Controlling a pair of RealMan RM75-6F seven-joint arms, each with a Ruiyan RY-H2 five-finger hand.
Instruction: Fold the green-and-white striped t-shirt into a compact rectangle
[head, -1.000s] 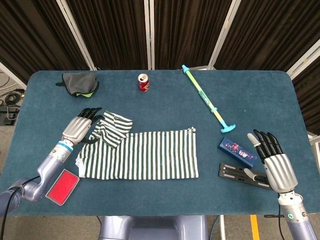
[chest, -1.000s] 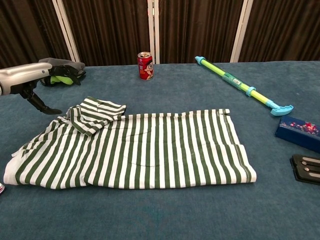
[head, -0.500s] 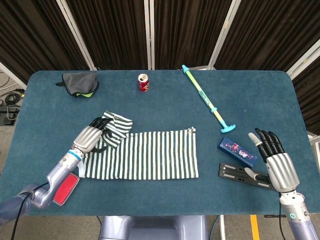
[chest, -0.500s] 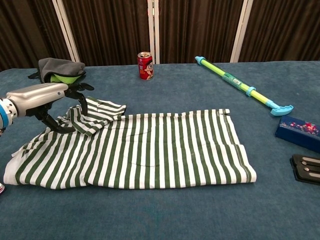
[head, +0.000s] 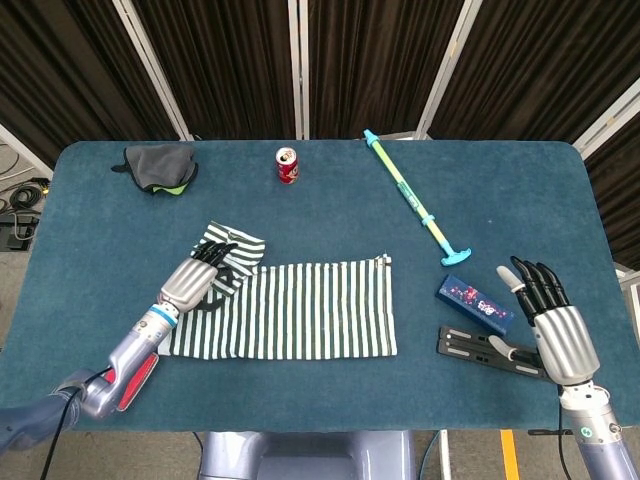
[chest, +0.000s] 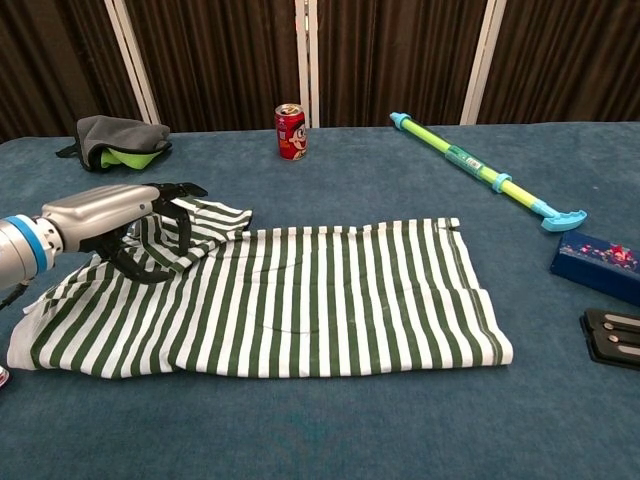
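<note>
The green-and-white striped t-shirt (head: 300, 312) (chest: 300, 300) lies flat on the blue table, folded into a wide band, with one sleeve doubled back at its far left corner. My left hand (head: 196, 280) (chest: 108, 215) is over that folded sleeve, palm down. Its fingers (chest: 178, 192) arch onto the fabric, and no cloth is visibly lifted or pinched. My right hand (head: 553, 330) hovers well above the table near its front right edge, well clear of the shirt, with its fingers spread and nothing in it. The chest view does not show it.
A red can (head: 288, 165) (chest: 291, 131) and a grey-green cloth (head: 160, 167) (chest: 120, 138) sit at the back. A green-blue stick (head: 415, 200) (chest: 485, 172) lies back right. Near my right hand lie a blue box (head: 475, 303) (chest: 600, 265) and a black flat device (head: 490, 352) (chest: 612, 337). A red item (head: 137, 383) lies by my left forearm.
My left hand has moved right, from beside the shirt's left edge to over the folded sleeve. The shirt and my right hand have barely changed.
</note>
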